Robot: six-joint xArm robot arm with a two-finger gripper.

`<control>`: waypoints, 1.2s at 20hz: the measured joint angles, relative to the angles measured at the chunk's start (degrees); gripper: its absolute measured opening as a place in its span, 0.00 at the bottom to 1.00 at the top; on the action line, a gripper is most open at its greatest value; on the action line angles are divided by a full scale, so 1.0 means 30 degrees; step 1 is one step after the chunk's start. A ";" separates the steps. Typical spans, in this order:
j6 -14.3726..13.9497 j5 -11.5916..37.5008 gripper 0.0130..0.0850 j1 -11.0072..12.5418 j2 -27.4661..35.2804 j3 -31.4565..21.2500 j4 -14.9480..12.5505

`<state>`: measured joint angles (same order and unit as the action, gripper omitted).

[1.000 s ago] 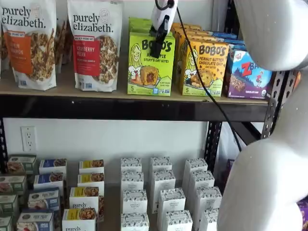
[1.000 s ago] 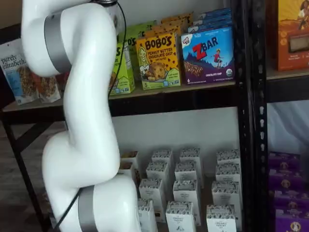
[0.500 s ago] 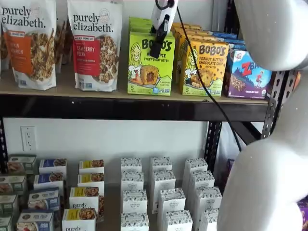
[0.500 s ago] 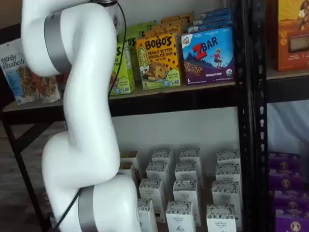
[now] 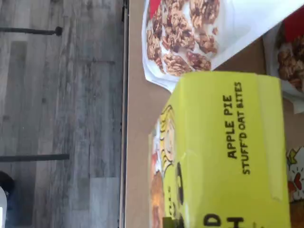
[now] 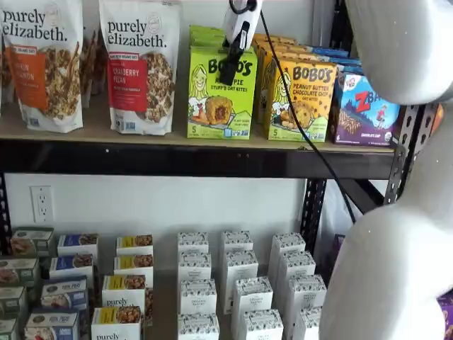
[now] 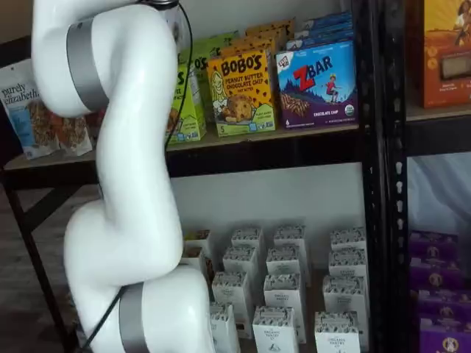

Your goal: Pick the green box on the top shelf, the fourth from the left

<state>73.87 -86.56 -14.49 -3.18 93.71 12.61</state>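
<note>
The green box (image 6: 212, 99) stands upright on the top shelf (image 6: 106, 157), between a Purely Elizabeth granola pouch (image 6: 140, 67) and the yellow-orange Bobo's box (image 6: 301, 103). My gripper (image 6: 228, 67) hangs from the view's top edge. One black finger lies over the upper front of the green box, and no gap shows. In a shelf view the arm (image 7: 125, 147) hides the gripper and most of the green box (image 7: 190, 103). The wrist view shows the green box's top (image 5: 228, 152) close below, with "Apple Pie Stuff'd Oat Bites" on it.
More green boxes stand behind the front one. A blue Zbar box (image 6: 364, 110) stands at the right, by a black upright (image 6: 403, 149). Small white cartons (image 6: 241, 283) fill the lower level. A black cable (image 6: 304, 134) hangs across the shelf front.
The gripper and the green box's front have shifted very slightly upward. Otherwise nothing has visibly changed.
</note>
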 joint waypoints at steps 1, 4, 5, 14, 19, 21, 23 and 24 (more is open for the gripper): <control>-0.0002 -0.0003 0.33 0.0000 0.0000 0.0004 -0.0006; -0.0026 -0.0019 0.33 -0.0024 0.0004 0.0035 -0.0067; -0.0028 0.0006 0.33 -0.0026 -0.0010 0.0018 -0.0058; -0.0041 -0.0321 0.17 0.0001 0.0042 0.0226 0.0081; -0.0155 -0.0563 0.17 -0.0063 -0.0002 0.0380 0.0248; -0.0230 -0.0657 0.17 -0.0121 -0.0053 0.0421 0.0261; -0.0332 -0.0899 0.17 -0.0210 -0.0070 0.0554 0.0131; -0.0388 -0.1091 0.17 -0.0254 -0.0074 0.0644 0.0060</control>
<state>72.71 -89.83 -15.25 -3.40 95.65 12.79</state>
